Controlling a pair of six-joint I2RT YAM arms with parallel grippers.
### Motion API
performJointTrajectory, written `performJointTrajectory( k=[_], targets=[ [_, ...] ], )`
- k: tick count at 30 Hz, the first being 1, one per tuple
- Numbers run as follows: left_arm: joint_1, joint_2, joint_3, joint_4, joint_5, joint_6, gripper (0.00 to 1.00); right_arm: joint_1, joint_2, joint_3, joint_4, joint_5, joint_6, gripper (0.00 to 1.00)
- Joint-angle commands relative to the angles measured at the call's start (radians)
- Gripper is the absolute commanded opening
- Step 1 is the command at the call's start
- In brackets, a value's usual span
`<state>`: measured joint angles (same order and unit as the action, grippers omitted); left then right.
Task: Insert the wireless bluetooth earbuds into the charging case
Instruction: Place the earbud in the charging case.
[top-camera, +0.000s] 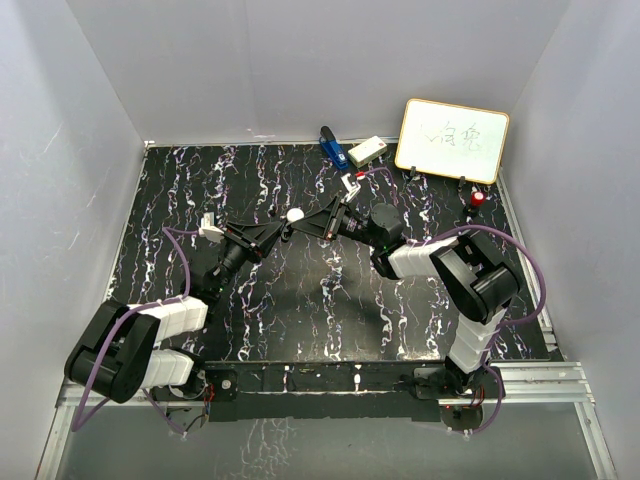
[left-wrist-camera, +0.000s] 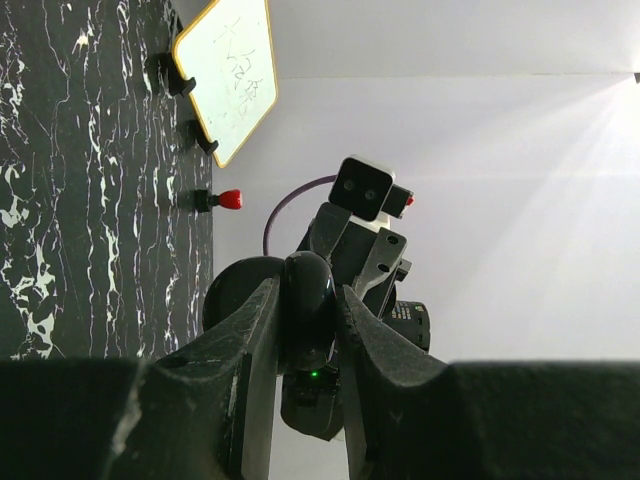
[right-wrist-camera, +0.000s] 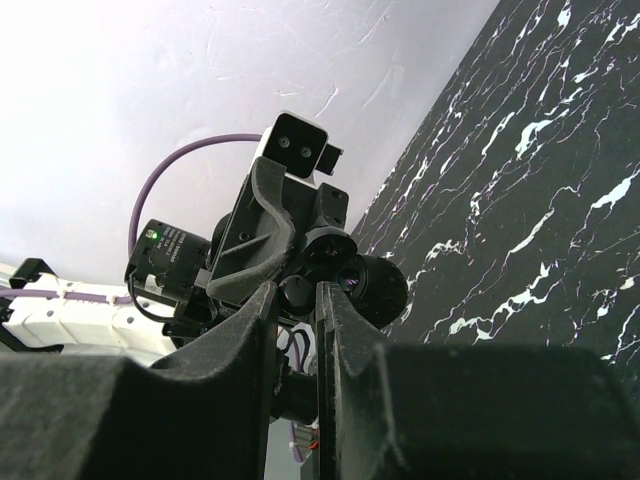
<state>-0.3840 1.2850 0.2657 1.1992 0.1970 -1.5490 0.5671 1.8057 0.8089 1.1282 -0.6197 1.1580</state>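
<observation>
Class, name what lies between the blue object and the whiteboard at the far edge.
A small white box lies between the blue object and the whiteboard, shown in the top view.

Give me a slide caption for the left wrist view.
Left fingers clamped on a dark glossy rounded object, opposite arm's wrist camera facing it, whiteboard behind.

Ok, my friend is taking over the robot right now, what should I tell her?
Left end effector: shut on what is likely the charging case, dark and rounded with a green light.
Right end effector: shut, tip to tip with the left; what it pinches is unclear.
Earbuds: not visible in any view.
Done: cannot confirm.
Left: check both earbuds are in the case.
</observation>
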Motion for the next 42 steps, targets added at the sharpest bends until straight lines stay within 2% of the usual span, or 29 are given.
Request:
performJointTrajectory(
  k=[1, 15, 29, 34, 40, 42],
  targets=[
    [-0.007, -0.029, 0.009, 0.097, -0.005, -0.011, 0.00, -0.021, -0.028, 0.022, -0.038, 0.041, -0.013, 0.10],
    [-0.022, -0.004, 0.001, 0.115, -0.010, -0.009, 0.00, -0.038, -0.039, 0.025, -0.039, 0.041, 0.007, 0.02],
    [-0.030, 0.014, 0.003, 0.137, -0.017, -0.011, 0.00, -0.046, -0.045, 0.039, -0.055, 0.035, 0.015, 0.02],
    [-0.030, 0.007, 0.009, 0.131, -0.029, -0.006, 0.00, -0.047, -0.047, 0.038, -0.066, 0.031, 0.006, 0.10],
    [-0.030, -0.002, 0.008, 0.131, -0.037, -0.006, 0.00, -0.048, -0.049, 0.030, -0.076, 0.036, -0.005, 0.40],
    [-0.030, -0.005, 0.006, 0.129, -0.039, -0.006, 0.00, -0.047, -0.054, 0.027, -0.085, 0.039, -0.016, 0.45]
  ],
)
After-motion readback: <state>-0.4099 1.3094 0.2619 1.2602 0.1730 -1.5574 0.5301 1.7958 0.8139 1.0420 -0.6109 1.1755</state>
